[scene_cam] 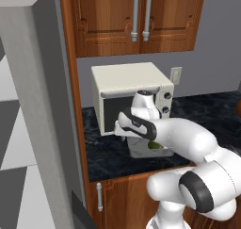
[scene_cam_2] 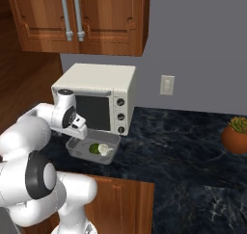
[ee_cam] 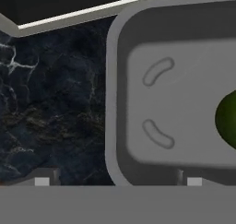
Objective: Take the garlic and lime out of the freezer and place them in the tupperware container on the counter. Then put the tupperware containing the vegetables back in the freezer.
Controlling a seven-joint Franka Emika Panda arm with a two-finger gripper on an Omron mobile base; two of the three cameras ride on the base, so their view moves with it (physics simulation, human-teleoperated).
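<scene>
Released end effector (ee_cam: pixel 118 181) above smooth grey rounded-rectangular tupperware container (ee_cam: pixel 115 103), round lime (ee_cam: pixel 228 119) inside.

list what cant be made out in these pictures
- Tupperware container: left base view, the arm covers most of it.
- Garlic: right base view, too small to tell whether it touches the lime.
- Lime: hand view, cut off by the right edge.
- Pincer: hand view, just the tips show, spread wide.
</scene>
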